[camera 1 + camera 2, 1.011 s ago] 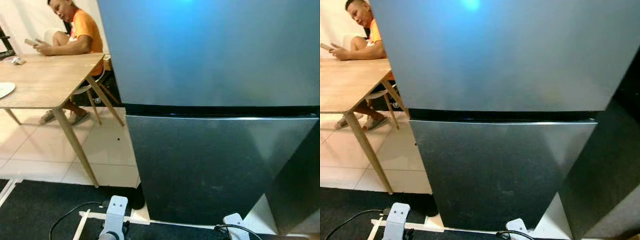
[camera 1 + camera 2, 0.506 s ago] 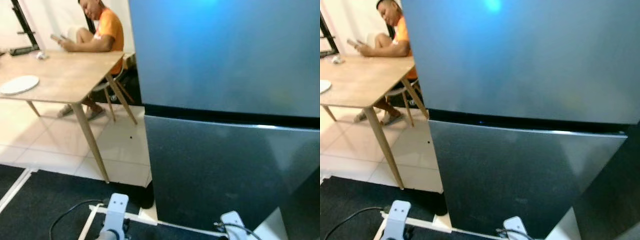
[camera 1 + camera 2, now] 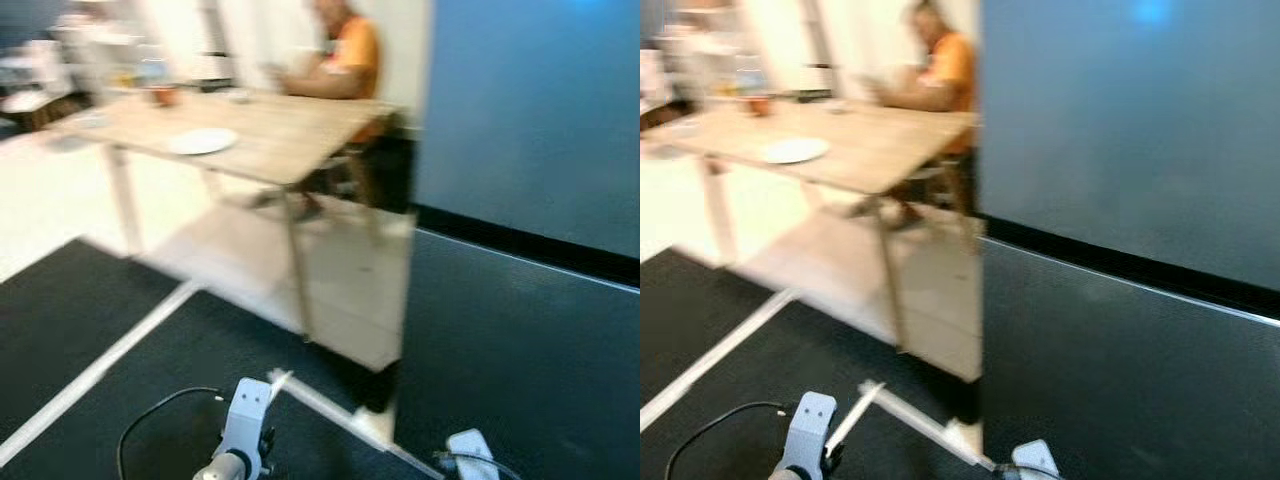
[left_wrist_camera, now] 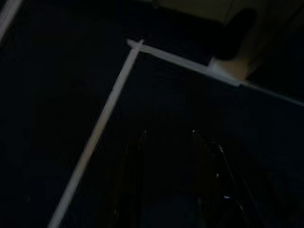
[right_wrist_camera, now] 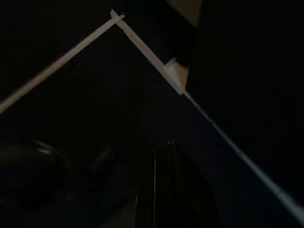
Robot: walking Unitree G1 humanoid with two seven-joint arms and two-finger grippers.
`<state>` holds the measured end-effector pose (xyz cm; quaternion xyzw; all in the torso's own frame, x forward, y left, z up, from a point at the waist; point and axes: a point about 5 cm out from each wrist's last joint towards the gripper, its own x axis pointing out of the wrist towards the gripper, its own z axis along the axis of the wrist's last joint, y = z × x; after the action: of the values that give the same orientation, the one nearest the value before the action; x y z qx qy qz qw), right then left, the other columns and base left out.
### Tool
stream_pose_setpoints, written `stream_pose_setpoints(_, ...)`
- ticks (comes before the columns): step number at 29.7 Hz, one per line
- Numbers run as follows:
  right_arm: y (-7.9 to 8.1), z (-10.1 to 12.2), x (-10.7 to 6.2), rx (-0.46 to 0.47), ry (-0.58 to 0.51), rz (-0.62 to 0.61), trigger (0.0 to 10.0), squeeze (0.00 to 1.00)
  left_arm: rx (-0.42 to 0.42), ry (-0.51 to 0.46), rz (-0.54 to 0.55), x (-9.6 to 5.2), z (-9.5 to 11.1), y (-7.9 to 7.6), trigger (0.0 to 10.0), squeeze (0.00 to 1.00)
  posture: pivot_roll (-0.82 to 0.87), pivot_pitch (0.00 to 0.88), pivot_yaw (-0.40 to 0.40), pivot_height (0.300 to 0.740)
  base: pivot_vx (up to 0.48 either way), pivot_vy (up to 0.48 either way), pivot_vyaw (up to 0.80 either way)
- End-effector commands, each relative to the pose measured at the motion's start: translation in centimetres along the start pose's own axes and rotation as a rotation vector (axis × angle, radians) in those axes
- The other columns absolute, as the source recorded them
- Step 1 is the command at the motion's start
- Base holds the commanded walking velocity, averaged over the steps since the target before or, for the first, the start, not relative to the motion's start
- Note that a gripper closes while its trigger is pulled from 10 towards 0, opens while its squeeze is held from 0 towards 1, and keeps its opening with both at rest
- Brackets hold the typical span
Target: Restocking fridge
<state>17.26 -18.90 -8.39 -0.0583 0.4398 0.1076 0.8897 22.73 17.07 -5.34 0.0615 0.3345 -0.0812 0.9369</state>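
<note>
The fridge point(image 3: 530, 120) stands at the right with both doors shut: a blue-grey upper door above a dark lower door point(image 3: 520, 360). My left arm point(image 3: 245, 415) and right arm point(image 3: 470, 445) hang low over the black mat. In the dark left wrist view, my left gripper point(image 4: 168, 135) points at the mat with its fingers apart and nothing between them. My right gripper point(image 5: 162, 145) also points down at the mat, its fingers close together and empty.
A wooden table point(image 3: 290, 140) with a white plate point(image 3: 202, 141) stands to the left of the fridge. A person point(image 3: 345, 55) in an orange shirt sits behind it. White tape lines point(image 3: 90, 375) cross the black mat point(image 3: 120, 320). The picture is blurred.
The whole view has swung to the left: the fridge has slid to the right edge and more of the table, floor and room shows. Both arms still hang low.
</note>
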Motion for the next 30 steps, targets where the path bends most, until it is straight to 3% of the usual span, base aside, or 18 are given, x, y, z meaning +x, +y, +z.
stream_pose_setpoints(1, 0.4, -0.2, 0.0, 0.014, -0.004, 0.004, 10.0, 0.0, 0.009, -0.005, -0.003, 0.0, 0.2, 0.2, 10.0, 0.0, -0.07, 0.048, 0.044, 0.734, 0.0, 0.0, 0.8)
stream_pose_setpoints(13, 0.4, -0.4, -0.1, 0.021, 0.0, 0.008, 10.0, 0.0, -0.066, 0.017, -0.031, 0.1, 0.1, -0.2, 10.0, 0.0, -0.08, 0.042, 0.037, 0.734, 0.0, 0.0, 0.8)
stream_pose_setpoints(18, 0.3, -0.3, 0.0, 0.034, -0.008, 0.003, 10.0, 0.0, -0.047, 0.004, -0.055, 0.2, 0.2, -0.7, 10.0, 0.0, -0.09, 0.042, 0.036, 0.734, 0.0, 0.0, 0.8)
stream_pose_setpoints(22, -0.3, -0.1, -0.1, 0.139, -0.019, -0.037, 10.0, 0.0, -0.041, -0.008, -0.044, 0.3, 0.5, -0.8, 10.0, 0.0, -0.09, 0.043, 0.03, 0.734, 0.0, 0.0, 0.0)
stream_pose_setpoints(30, -0.2, -0.3, -0.1, 0.112, -0.017, -0.028, 10.0, 0.0, -0.051, -0.06, -0.025, 0.4, 1.4, -0.4, 10.0, 0.0, -0.1, 0.048, 0.028, 0.734, 0.0, 0.0, 0.0)
